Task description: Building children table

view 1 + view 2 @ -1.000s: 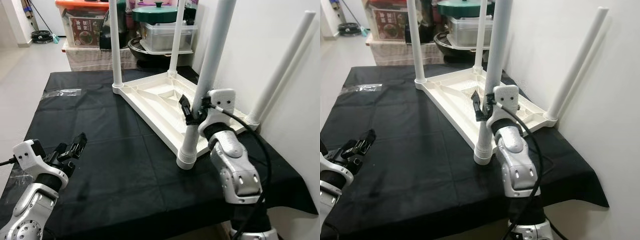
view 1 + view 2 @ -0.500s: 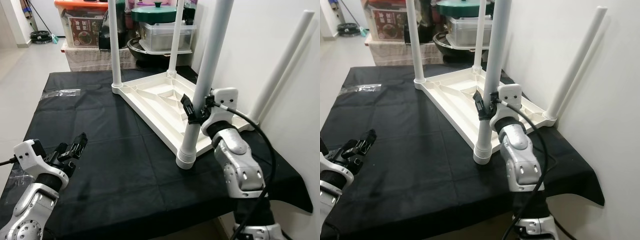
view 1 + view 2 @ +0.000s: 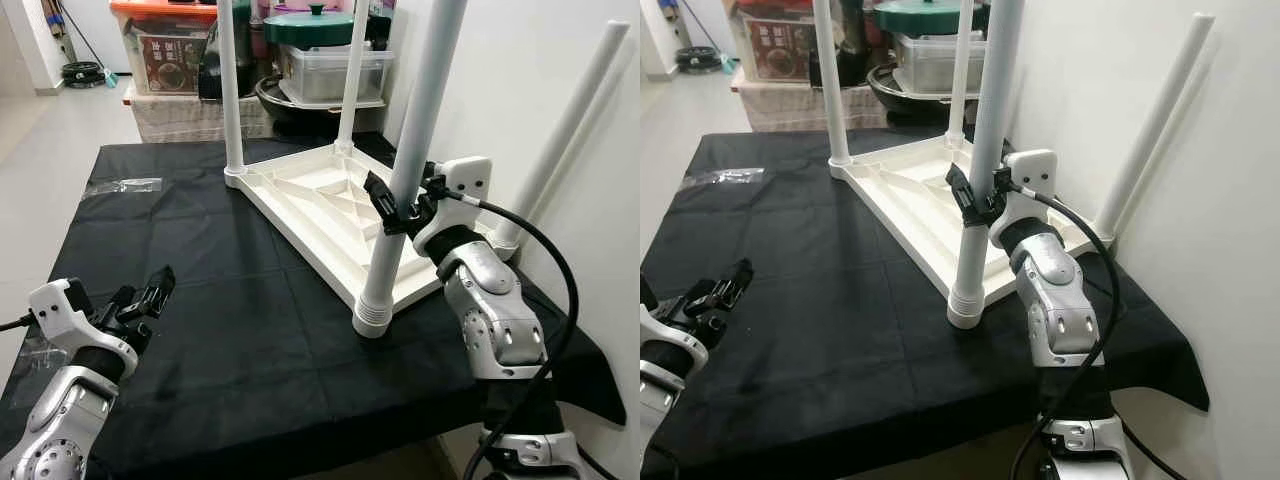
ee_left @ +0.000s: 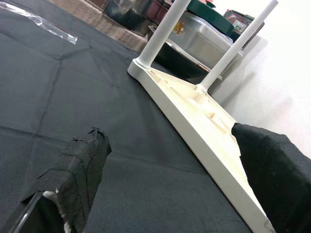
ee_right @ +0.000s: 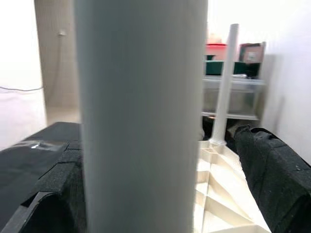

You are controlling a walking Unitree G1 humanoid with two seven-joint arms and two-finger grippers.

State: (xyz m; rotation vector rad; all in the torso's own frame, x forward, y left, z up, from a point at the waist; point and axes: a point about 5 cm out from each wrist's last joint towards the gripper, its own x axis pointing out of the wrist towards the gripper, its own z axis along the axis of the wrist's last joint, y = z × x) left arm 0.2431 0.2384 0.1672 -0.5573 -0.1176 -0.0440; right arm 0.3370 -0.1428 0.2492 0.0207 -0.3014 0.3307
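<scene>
A white plastic children's table (image 3: 320, 205) lies upside down on a black cloth (image 3: 200, 260), its ribbed underside facing up so the legs can be fitted from above. Four white legs stand from its corners. The near leg (image 3: 405, 180), at the corner closest to the robot, rises upright from a ridged collar at its foot. The right gripper (image 3: 398, 212) is partway up this leg, one black finger on each side of it; the right wrist view shows the leg between the two fingers (image 5: 272, 165), and they appear open around it, probably to steady or twist it into its socket. Two far legs (image 3: 231, 90) stand at the corners away from the robot. The fourth leg (image 3: 560, 135), on the wall side of the table, leans outward and looks less squarely seated, though its socket is hard to make out. The left gripper (image 3: 145, 295) hovers low over the cloth, well away from the table on the robot's left, fingers wide apart and holding nothing, seemingly waiting. A clear plastic bag (image 3: 122, 185) lies on the cloth beyond it. Storage boxes (image 3: 165, 45) and a green-lidded pot (image 3: 310, 25) sit behind the table.
</scene>
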